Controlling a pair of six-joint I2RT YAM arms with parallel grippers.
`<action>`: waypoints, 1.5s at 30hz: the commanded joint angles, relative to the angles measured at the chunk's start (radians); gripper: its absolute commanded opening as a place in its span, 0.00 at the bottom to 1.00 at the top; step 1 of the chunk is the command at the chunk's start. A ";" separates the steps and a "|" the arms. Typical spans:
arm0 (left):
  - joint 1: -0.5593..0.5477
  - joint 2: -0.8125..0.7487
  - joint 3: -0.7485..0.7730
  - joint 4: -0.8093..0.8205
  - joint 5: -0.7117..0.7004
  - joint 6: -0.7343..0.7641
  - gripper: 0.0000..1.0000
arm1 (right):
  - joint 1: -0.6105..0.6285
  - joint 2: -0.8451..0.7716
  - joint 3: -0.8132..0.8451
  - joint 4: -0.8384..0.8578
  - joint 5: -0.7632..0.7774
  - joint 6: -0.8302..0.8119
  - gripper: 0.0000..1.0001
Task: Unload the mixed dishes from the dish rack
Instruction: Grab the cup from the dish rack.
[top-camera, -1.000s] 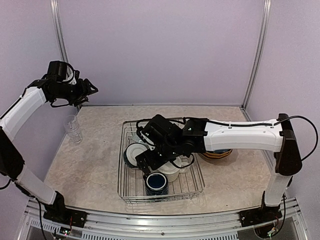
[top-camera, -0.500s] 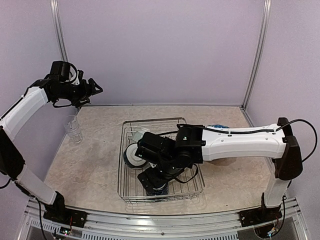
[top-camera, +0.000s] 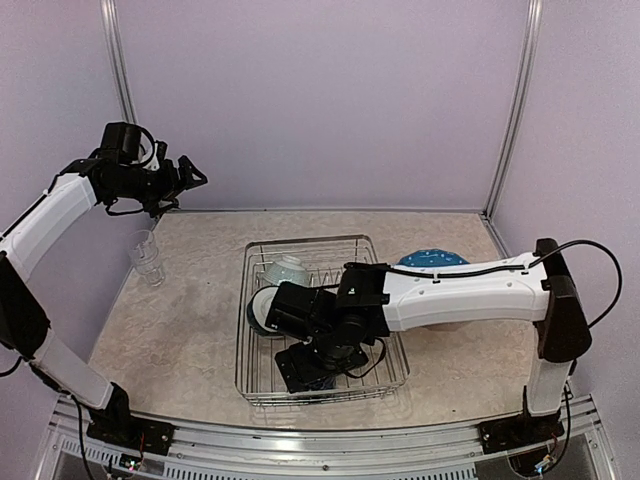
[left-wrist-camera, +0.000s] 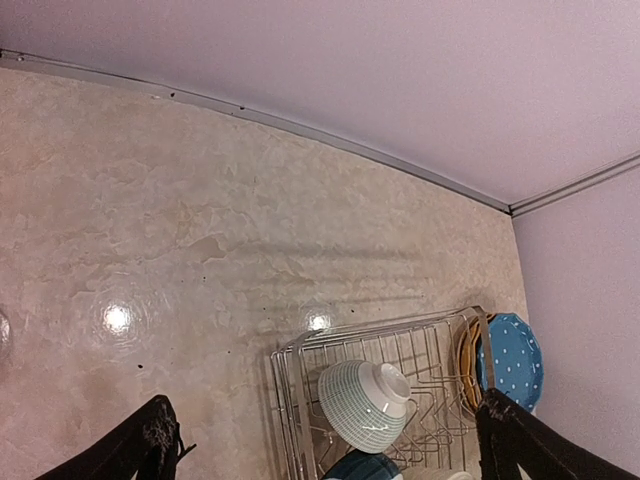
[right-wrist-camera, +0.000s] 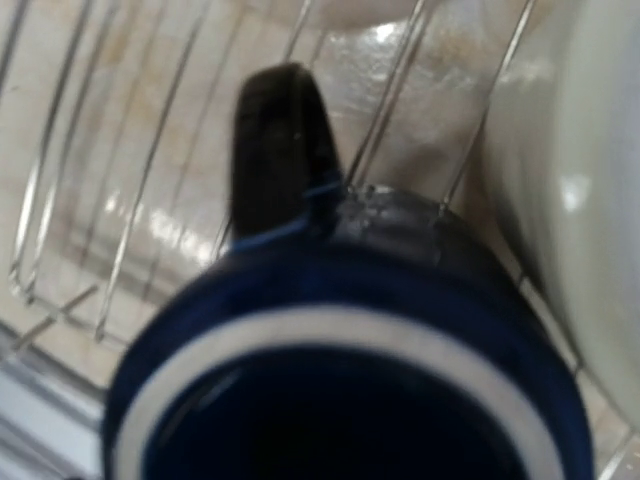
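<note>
The silver wire dish rack (top-camera: 243, 350) stands mid-table. My right gripper (top-camera: 306, 368) is low in its near part, right over the navy mug (right-wrist-camera: 340, 350), whose white-lined rim fills the right wrist view; its handle (right-wrist-camera: 280, 150) points away. The gripper's fingers do not show. The cream mug (right-wrist-camera: 590, 200) stands just right of the navy mug. A pale ribbed bowl (top-camera: 285, 270) and a teal bowl (top-camera: 262, 310) lie in the rack. My left gripper (top-camera: 190, 178) is open and empty, high at the far left. It looks down on the rack (left-wrist-camera: 285, 400) and the ribbed bowl (left-wrist-camera: 365, 405).
A small clear glass (top-camera: 147, 258) stands on the table at the left. A blue dotted plate (top-camera: 432, 260) lies right of the rack, on a yellow plate (left-wrist-camera: 468, 355). Purple walls close the back and sides.
My right arm has swung toward the near left of the rack and dropped over the navy mug, uncovering the blue plate. My left gripper has shifted only slightly.
</note>
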 joint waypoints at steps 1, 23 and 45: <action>0.007 0.018 0.018 -0.014 0.021 0.004 0.99 | -0.003 0.056 0.033 0.001 0.026 0.068 1.00; -0.023 0.050 0.033 -0.043 -0.031 0.030 0.99 | -0.019 0.013 -0.045 0.191 0.082 0.003 0.61; -0.036 0.064 0.032 -0.035 -0.002 0.033 0.99 | -0.041 -0.288 -0.301 0.591 0.052 -0.150 0.00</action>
